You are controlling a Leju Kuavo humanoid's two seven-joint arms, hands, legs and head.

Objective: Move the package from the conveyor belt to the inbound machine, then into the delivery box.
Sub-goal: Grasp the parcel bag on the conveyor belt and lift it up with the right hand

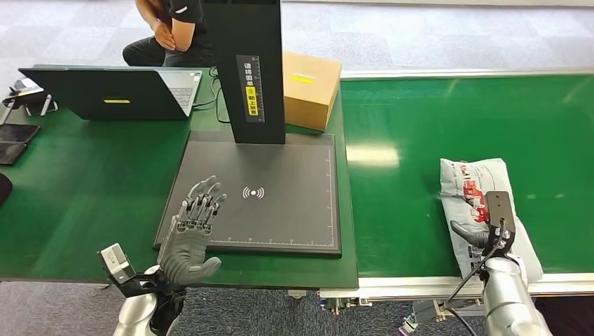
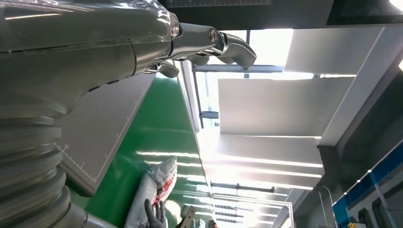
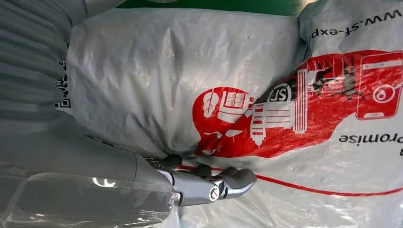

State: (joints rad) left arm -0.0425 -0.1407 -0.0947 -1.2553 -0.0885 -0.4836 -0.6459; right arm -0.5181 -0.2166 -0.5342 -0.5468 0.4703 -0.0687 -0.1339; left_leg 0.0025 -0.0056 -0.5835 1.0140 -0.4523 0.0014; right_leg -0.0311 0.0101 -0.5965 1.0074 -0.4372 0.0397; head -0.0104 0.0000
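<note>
Right hand: my grey right hand (image 3: 142, 156) lies on the crinkled grey plastic courier package with red print (image 3: 228, 85), pressed against it; my thumb (image 3: 223, 183) lies against the plastic, but I cannot tell whether the fingers are closed on the bag or only resting there.
Package: it lies on the green conveyor belt (image 1: 448, 133), at the near edge of the belt, to the right of the black scanner pad, with its long side running away from me; my right hand (image 1: 483, 234) covers its near half.
Left hand: my left hand (image 1: 192, 234) is raised over the near left corner of the flat black scanner pad with white ruler marks and a wireless symbol (image 1: 280, 189), fingers spread apart and holding nothing.
Scanner pad: it lies on the green table, just left of the belt, with a tall black post carrying a yellow label (image 1: 249, 70) rising from its far edge.
Cardboard box: a brown cardboard box with a yellow sticker (image 1: 309, 87) stands just behind the pad's far right corner, beside the post.
Laptop: an open dark laptop (image 1: 112, 91) sits beyond the pad's far left corner.
Person: a person in dark clothes (image 1: 164, 35) sits beyond the laptop.
</note>
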